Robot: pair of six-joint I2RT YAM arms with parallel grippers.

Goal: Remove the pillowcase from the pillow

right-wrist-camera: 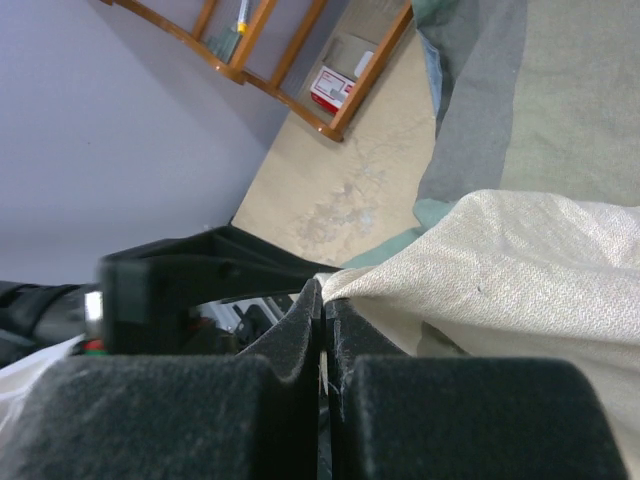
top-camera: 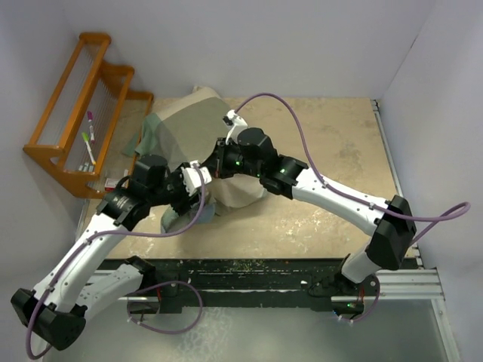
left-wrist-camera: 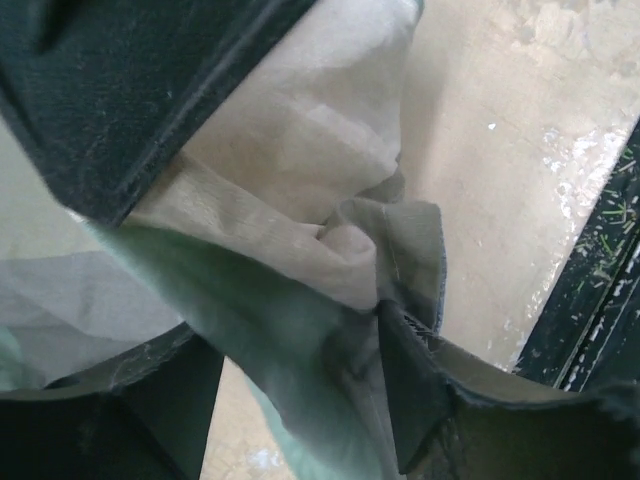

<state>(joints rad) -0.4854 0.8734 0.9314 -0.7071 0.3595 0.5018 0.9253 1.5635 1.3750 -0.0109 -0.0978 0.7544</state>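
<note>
Left wrist view, query from INSPECTOR: state of the left hand [left-wrist-camera: 190,290]?

OPERATOR: Jaws stand partly apart. A bunched fold of the pillowcase [left-wrist-camera: 300,240], beige over green, lies between them. No firm clamp on it is evident, so treat this hand as open around the cloth.

INSPECTOR: Right hand [right-wrist-camera: 322,310]?

OPERATOR: Fully closed. The right wrist view shows its two pads pressed together, with a corner of the beige panel pinched between them.

INSPECTOR: Governing relation for the coming move?

OPERATOR: In the top external view both hands meet over the near middle of the bundle. The left hand is nearer the arm bases and the right hand is just beyond it. The pillowcase extends away from both hands. Its long axis runs from the near edge toward the far left corner of the desk [top-camera: 332,151]. Judgement: a pull should run back along that axis, toward the bases, to draw the cloth off its filling.

INSPECTOR: Pillow location?

OPERATOR: Not separable from the cloth in any view. The plump form of the bundle suggests the pillow sits inside the pillowcase. Removal is not yet done.

INSPECTOR: Counts?

OPERATOR: One pillowcase, one pillow presumed, two hands. Farther off, at the left wall, there is one wooden rack [top-camera: 75,113], with one small red-and-white box [right-wrist-camera: 335,88] just beside its foot.
</note>
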